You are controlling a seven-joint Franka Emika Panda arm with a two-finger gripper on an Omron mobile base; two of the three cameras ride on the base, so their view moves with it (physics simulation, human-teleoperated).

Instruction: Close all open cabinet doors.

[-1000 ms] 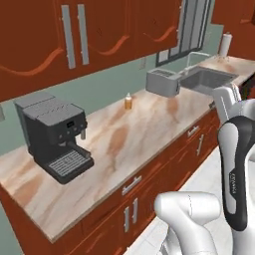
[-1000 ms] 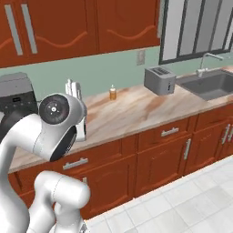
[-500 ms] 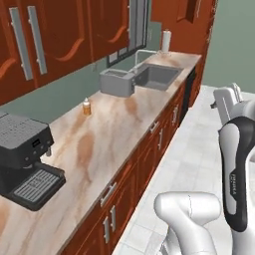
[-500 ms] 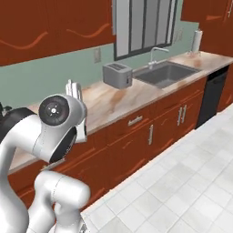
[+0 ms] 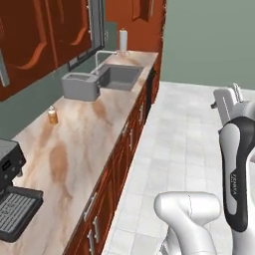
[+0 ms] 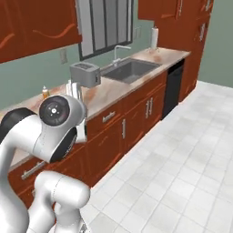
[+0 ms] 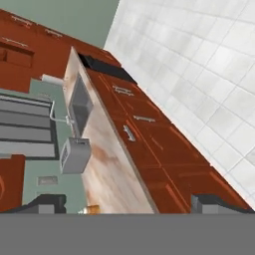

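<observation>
Showing only as two dark fingertips at the bottom of the hand view, the gripper (image 7: 129,203) is spread wide with nothing between the tips. The coffee machine (image 5: 11,199) is being cut off by the left base view's lower left corner. Beyond it the marble counter (image 5: 84,144) is carrying one small bottle (image 5: 52,115), one grey toaster (image 5: 79,86), one sink (image 5: 121,75) with its tap, and one paper towel roll (image 5: 123,40) at the far end. A black dishwasher (image 6: 172,87) is sitting under the counter past the sink, and pale floor tiles (image 6: 182,159) are stretching toward a green wall. The cabinet doors (image 5: 35,42) are hanging above the counter, cropped at the frame's top, so it is hard to tell whether any is ajar.
</observation>
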